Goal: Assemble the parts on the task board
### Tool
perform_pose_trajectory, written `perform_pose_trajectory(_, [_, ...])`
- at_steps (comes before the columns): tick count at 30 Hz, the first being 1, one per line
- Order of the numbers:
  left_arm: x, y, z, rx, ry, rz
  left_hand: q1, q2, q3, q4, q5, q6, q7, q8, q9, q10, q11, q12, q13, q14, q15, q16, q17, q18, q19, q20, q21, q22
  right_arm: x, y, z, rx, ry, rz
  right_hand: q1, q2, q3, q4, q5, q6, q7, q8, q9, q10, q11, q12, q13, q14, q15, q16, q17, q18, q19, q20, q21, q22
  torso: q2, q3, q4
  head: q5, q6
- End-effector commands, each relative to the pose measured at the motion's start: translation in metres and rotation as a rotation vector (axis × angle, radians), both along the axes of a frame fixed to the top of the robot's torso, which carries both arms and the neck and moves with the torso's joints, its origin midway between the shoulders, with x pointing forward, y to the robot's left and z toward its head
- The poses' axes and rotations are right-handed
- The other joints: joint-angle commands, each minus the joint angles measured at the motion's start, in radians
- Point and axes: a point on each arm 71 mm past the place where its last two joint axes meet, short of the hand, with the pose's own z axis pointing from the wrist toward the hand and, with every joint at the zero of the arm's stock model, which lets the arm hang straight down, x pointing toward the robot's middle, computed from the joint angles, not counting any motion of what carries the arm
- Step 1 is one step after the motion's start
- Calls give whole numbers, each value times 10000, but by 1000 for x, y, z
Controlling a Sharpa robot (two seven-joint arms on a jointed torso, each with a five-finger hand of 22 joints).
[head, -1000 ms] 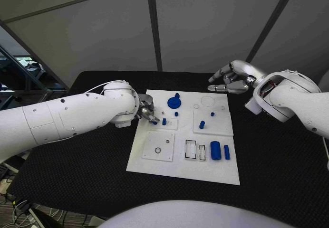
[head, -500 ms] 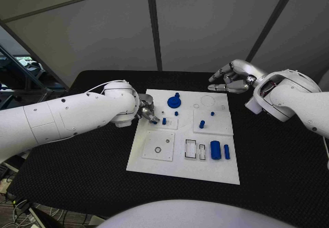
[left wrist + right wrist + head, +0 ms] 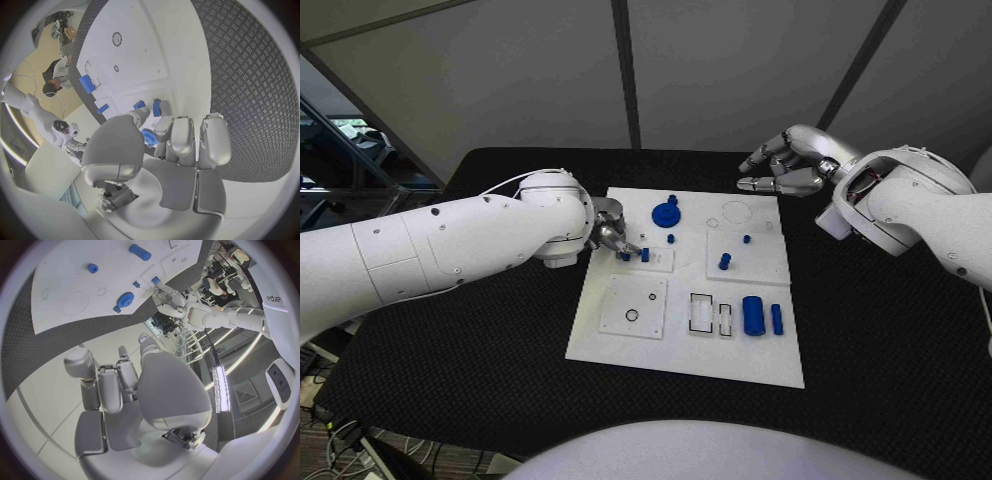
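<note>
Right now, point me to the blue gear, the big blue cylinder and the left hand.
blue gear [image 3: 666, 214], head view, on its round top face.
big blue cylinder [image 3: 753, 316], head view, middle of its side.
left hand [image 3: 610, 238], head view, on the silver fingers at the board's left edge.

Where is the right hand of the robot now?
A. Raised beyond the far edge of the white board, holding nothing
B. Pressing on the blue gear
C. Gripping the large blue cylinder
A: the silver right hand hangs past the far edge of the white task board, its fingers curled with nothing in them.
</note>
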Motion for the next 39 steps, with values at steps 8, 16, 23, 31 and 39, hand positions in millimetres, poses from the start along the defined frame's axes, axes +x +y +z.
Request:
perform_pose_trajectory(8, [2,3,0,26,-84,170,-182,55,-213,15,14,84,18,-63,-32,55,0,62,18,255,-77,33,14,-164,61,-12,44,168,-1,0,1,-21,-15,51,55,22,3,46,56,-18,-39,68,8,-26,-47,63,253,567,-58,-57,636,146,-14,-18,-45,-2,-3,-2,-6,-24,-33])
perform_pose_trajectory(16, [3,6,0,84,-48,229,-192,53,-251,7,14,89,14,-63,-33,54,-2,61,15,255,-78,32,13,-165,64,-12,46,173,0,0,1,-31,-3,46,55,22,3,46,56,-18,-39,68,8,-26,-47,63,253,567,-58,-57,636,146,-14,-18,-45,-2,-5,-8,-2,-29,-46])
perform_pose_trajectory(23, [4,8,0,79,-76,284,-223,35,-360,7,14,96,10,-63,-37,50,-6,56,8,255,-81,32,14,-163,62,-14,41,173,0,0,1,-35,5,48,55,22,3,46,56,-18,-39,68,8,-26,-47,63,253,567,-58,-57,636,146,-14,-18,-45,-2,-2,-11,0,-31,-47])
perform_pose_trajectory(31, [4,7,1,0,-180,337,-254,52,-424,14,18,105,6,-62,-39,55,-9,64,18,255,-82,31,14,-165,67,-16,45,182,0,0,1,-34,6,57,55,22,3,46,56,-18,-39,68,8,-26,-47,63,253,567,-58,-57,636,146,-14,-18,-45,-2,-9,-5,-4,-27,-51])
perform_pose_trajectory(39, [3,8,1,-47,-211,366,-115,98,-463,-32,38,119,-15,-47,-34,52,-24,61,12,255,-89,31,14,-161,61,-20,32,176,0,0,1,-42,12,40,55,22,3,46,56,-18,-39,68,8,-26,-47,63,253,567,-58,-57,636,146,-14,-18,-45,-2,-5,-6,0,-28,-46])
